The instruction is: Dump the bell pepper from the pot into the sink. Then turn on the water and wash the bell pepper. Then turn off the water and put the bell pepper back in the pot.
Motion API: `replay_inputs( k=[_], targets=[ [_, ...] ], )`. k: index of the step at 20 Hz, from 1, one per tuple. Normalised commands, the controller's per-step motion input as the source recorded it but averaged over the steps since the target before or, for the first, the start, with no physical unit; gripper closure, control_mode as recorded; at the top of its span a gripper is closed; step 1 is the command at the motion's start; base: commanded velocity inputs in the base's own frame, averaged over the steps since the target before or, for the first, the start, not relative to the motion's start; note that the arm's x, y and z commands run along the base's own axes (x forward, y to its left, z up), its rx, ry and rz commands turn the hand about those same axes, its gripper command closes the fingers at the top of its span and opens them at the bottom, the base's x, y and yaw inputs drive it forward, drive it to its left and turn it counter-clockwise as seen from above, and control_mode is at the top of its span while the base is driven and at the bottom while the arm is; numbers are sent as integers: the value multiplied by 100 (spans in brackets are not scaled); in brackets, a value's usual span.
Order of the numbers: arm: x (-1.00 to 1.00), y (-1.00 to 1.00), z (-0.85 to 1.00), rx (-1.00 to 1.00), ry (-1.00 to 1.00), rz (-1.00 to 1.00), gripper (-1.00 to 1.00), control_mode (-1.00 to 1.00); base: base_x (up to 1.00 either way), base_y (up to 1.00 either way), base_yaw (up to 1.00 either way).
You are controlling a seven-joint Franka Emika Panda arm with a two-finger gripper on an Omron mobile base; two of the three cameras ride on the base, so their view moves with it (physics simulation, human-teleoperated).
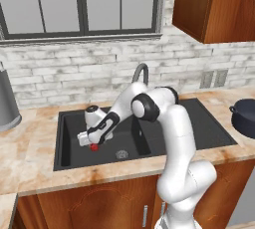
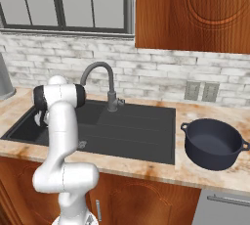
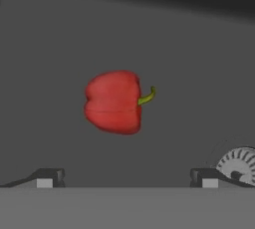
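The red bell pepper (image 3: 113, 102) lies on its side on the floor of the black sink (image 1: 69, 156), its green stem pointing right in the hand view. In the left base view the bell pepper (image 1: 93, 147) peeks out just below my gripper (image 1: 89, 142), which hangs low in the sink's left basin. My gripper (image 3: 127, 178) is open, its fingertips (image 3: 45, 178) wide apart and nothing between them. The dark pot (image 2: 213, 144) stands empty on the counter right of the sink (image 2: 146, 148). No water runs from the grey faucet (image 2: 100, 79).
The round drain (image 1: 121, 154) sits right of the pepper on the basin floor; the drain (image 3: 238, 166) shows near my right fingertip. A tall grey metal container (image 1: 7, 104) stands on the counter at the left. Wall outlets (image 2: 201, 91) are behind the pot.
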Motion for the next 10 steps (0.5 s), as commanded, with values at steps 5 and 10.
replay_inputs(
  k=[5, 10],
  targets=[
    [37, 2, -18, 0, 0, 1, -100, -100, 0, 0, 0],
    [33, 0, -16, 0, 0, 1, -100, -100, 0, 0, 0]
  ],
)
